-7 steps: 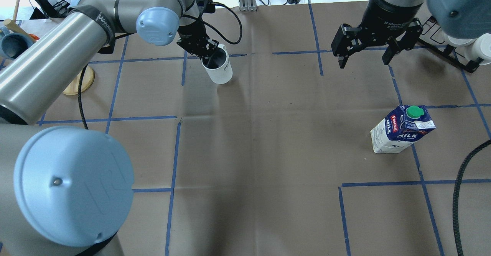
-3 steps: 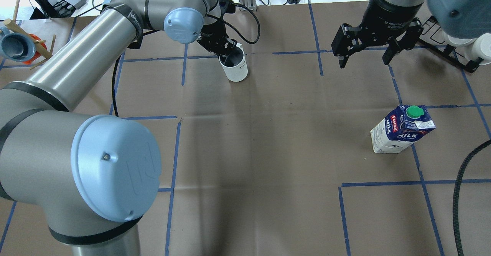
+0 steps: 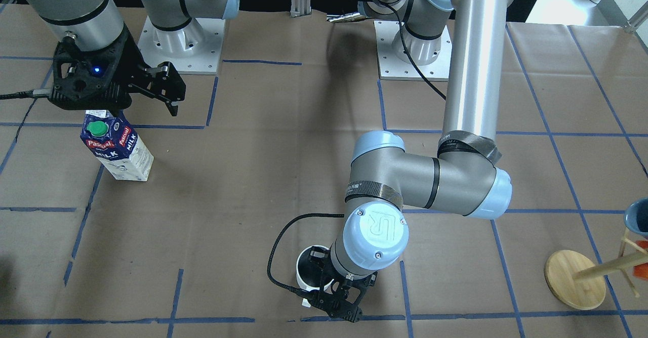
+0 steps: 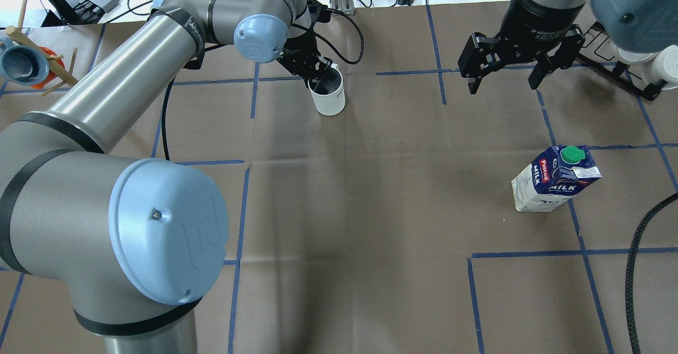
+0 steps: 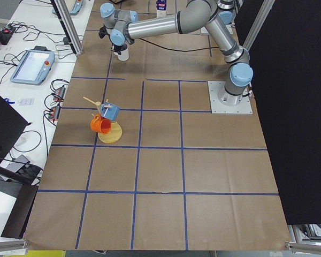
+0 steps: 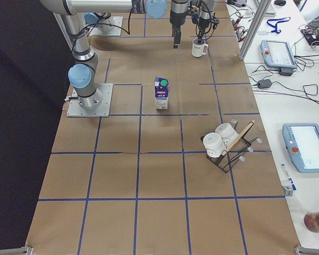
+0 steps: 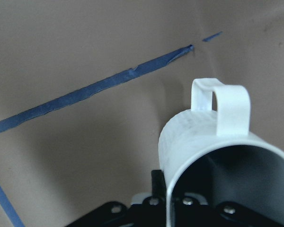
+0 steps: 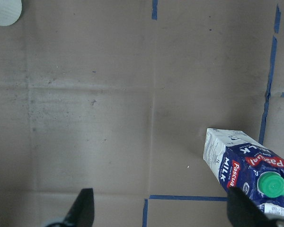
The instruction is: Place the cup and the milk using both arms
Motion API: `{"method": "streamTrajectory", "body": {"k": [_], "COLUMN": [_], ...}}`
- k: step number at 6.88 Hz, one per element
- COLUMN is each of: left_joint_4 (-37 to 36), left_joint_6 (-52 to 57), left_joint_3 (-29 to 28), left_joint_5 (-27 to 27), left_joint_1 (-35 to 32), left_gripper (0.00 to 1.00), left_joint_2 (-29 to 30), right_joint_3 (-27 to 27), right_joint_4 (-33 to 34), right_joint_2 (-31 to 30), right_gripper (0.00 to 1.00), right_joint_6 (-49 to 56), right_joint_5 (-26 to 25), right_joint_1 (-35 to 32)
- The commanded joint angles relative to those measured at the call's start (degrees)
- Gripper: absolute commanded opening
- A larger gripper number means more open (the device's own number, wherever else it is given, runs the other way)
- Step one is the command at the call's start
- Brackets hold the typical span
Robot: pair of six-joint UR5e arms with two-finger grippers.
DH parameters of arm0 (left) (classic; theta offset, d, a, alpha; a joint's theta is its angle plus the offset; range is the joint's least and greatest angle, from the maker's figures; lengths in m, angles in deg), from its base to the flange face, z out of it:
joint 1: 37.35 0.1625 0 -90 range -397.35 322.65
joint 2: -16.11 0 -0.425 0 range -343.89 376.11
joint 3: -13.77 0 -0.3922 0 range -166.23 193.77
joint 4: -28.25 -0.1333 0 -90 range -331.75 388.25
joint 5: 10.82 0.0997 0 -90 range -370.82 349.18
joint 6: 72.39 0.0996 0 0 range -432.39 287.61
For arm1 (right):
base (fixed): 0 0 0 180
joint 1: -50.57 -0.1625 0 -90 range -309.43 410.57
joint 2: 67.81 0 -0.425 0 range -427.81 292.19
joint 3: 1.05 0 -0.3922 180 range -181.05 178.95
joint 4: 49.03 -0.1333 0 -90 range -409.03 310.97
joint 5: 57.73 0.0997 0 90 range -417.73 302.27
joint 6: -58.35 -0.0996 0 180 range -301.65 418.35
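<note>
The cup (image 4: 329, 97) is a white mug with a dark inside, near the table's far side, just left of centre. My left gripper (image 4: 317, 76) is shut on its rim, one finger inside. The left wrist view shows the cup (image 7: 206, 142) close up, its handle pointing away. I cannot tell whether it touches the table. The milk (image 4: 553, 179) stands upright on the right, alone; it also shows in the front-facing view (image 3: 117, 148). My right gripper (image 4: 503, 82) is open and empty, hovering high beyond the milk. In the right wrist view the milk (image 8: 246, 163) lies to its lower right.
A wooden mug tree (image 4: 32, 65) with a blue and an orange cup stands at the far left. A black rack (image 4: 643, 73) with white cups is at the far right. Blue tape lines grid the brown paper table (image 4: 371, 211). A black cable (image 4: 633, 269) hangs at the right.
My left arm has carried the cup to the right along the far side of the table. The right gripper and the milk have not moved.
</note>
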Motion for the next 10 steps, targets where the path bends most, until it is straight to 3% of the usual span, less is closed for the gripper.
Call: {"method": "streamTrajectory", "body": {"k": [1, 3, 5, 7, 8, 10], "left_joint_4": [0.03, 5.52, 17.29, 30.29, 34.53, 34.04], "left_joint_6": [-0.09, -0.18, -0.62, -1.93, -0.81, 0.26], "left_joint_3": [0.06, -0.21, 1.2, 3.64, 7.92, 19.78], "left_joint_5": [-0.06, 0.21, 5.9, 5.31, 5.22, 5.31], "left_joint_1": [-0.05, 0.21, 2.05, 5.46, 8.53, 12.42], "left_gripper": [0.99, 1.0, 1.0, 1.0, 1.0, 1.0], "left_joint_2": [-0.24, -4.77, -16.27, -27.86, -34.36, -45.45], "right_joint_3": [0.07, 0.15, 0.24, 3.03, 6.19, 9.63], "right_joint_4": [0.0, 0.09, -0.44, -0.36, 0.26, 0.35], "right_joint_2": [0.0, 0.09, 0.0, -2.01, -3.76, -5.01], "right_gripper": [1.0, 1.0, 1.0, 1.0, 1.0, 1.0], "right_joint_6": [0.0, 5.76, 10.35, 13.17, 16.32, 23.17], "right_joint_5": [0.02, -0.77, -0.68, -0.68, -0.34, 0.11], "right_joint_1": [0.09, 2.35, 5.96, 8.33, 11.57, 19.04]}}
